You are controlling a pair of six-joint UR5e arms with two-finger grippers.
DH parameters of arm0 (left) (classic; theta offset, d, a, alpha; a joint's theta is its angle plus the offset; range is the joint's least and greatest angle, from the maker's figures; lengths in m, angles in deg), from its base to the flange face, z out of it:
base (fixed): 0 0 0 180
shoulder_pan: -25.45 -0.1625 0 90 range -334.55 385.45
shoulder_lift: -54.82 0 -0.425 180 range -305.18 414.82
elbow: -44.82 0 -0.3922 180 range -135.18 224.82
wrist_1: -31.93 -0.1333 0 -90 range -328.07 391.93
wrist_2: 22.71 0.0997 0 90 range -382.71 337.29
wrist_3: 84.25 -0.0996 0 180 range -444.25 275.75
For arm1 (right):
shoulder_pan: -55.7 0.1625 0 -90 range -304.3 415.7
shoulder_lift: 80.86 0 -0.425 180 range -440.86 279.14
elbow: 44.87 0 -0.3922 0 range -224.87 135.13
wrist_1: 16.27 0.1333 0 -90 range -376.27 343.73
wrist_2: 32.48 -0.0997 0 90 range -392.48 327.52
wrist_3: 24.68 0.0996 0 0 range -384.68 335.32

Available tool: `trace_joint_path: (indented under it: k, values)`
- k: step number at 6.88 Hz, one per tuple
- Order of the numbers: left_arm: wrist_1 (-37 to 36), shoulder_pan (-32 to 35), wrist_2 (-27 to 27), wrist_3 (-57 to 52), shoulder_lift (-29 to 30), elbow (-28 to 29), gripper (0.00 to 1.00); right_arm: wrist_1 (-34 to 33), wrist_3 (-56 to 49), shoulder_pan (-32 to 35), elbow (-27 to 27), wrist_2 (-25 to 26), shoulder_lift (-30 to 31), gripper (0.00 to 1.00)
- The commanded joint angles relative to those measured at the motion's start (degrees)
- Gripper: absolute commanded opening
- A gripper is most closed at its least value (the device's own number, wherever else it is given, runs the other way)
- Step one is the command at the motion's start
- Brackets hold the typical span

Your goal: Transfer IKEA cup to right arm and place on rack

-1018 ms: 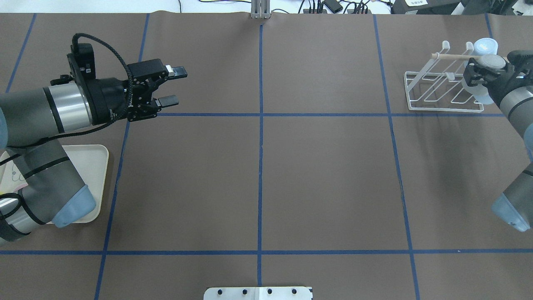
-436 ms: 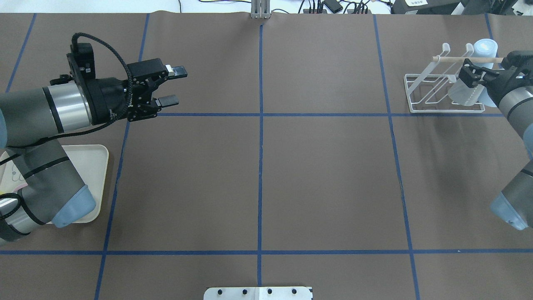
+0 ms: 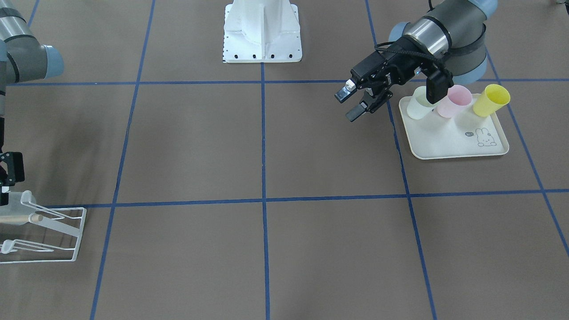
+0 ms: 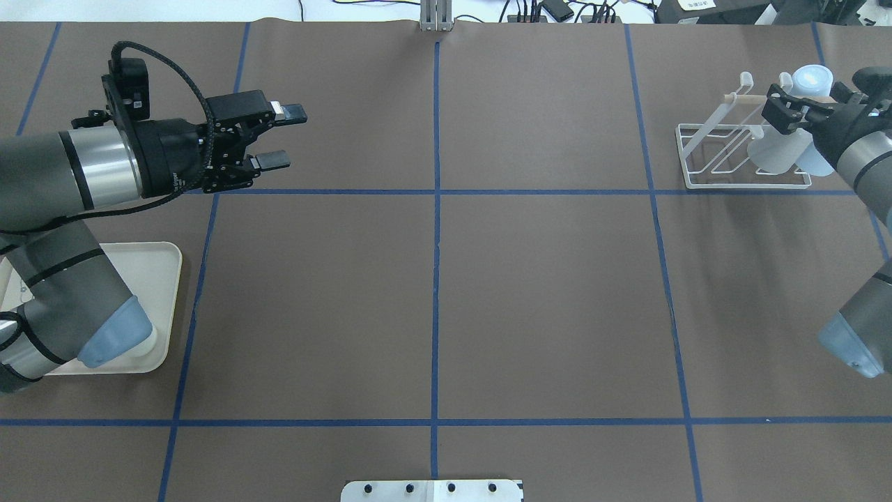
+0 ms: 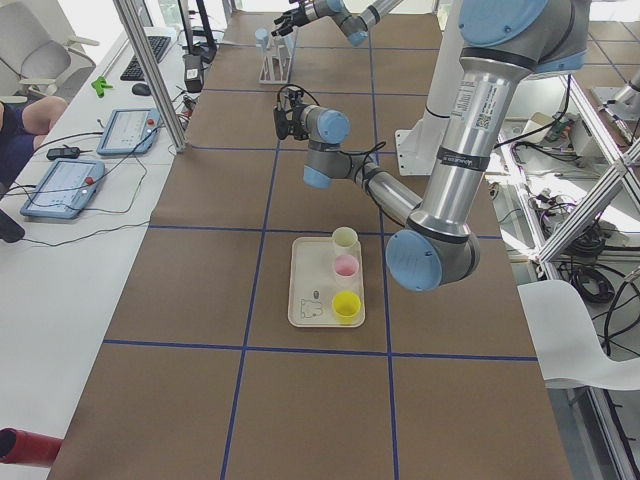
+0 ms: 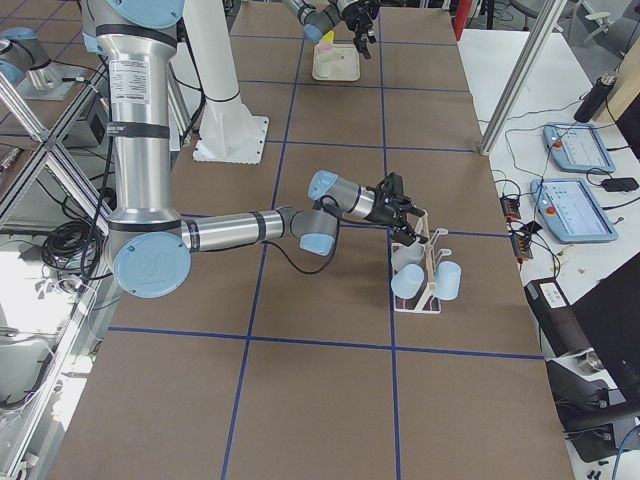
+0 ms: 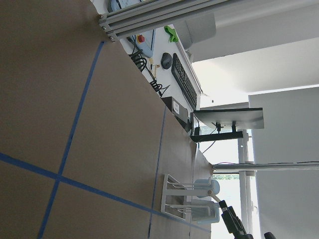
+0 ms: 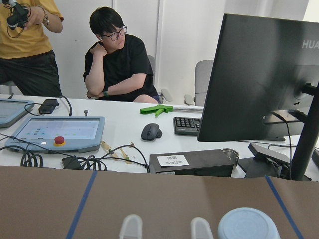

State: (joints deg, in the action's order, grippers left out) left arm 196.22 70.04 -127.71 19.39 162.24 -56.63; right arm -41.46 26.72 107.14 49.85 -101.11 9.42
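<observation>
A translucent pale-blue IKEA cup [image 4: 770, 153] rests tilted on the white wire rack [image 4: 739, 185] at the far right; it also shows in the exterior right view [image 6: 408, 282]. A second pale-blue cup [image 4: 812, 78] sits on the rack's far end. My right gripper [image 4: 794, 111] is open and empty, just above the rack's wooden dowel and apart from the cup. My left gripper [image 4: 286, 136] is open and empty above the table's far left. The right wrist view shows the second cup's base [image 8: 247, 224] and two rack prongs.
A cream rabbit-print tray [image 3: 449, 142] under my left arm holds a pale cup [image 3: 418, 103], a pink cup [image 3: 453, 101] and a yellow cup [image 3: 491, 100]. Blue tape lines cross the brown table. Operators, monitors and keyboards sit beyond the far edge.
My right gripper has let go of the cup, which now rests on the rack, and has drawn back toward the far edge. My left gripper has risen slightly, still open.
</observation>
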Motion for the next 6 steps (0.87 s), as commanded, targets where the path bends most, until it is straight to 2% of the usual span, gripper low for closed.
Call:
trace_joint_path:
  k: [1, 3, 4, 6]
  values:
    - [-4.68, 9.23, -12.45, -12.43, -4.02, -0.85, 1.00, -5.71, 0.01, 2.25, 8.76, -6.05, 3.03, 1.00]
    - [-5.64, 21.26, -25.99, -32.80, -12.63, -0.16, 0.99, -13.10, 0.01, 3.57, 17.83, -11.85, 6.12, 1.00]
    - [-9.39, 25.33, -29.01, -42.11, -15.36, -0.50, 0.99, -15.39, 0.10, 5.06, 20.05, -15.88, 6.48, 1.00]
    - [-18.70, 28.00, -29.04, -63.20, -21.78, -0.94, 1.00, -22.34, 0.63, 8.92, 24.79, -26.94, 5.43, 1.00]
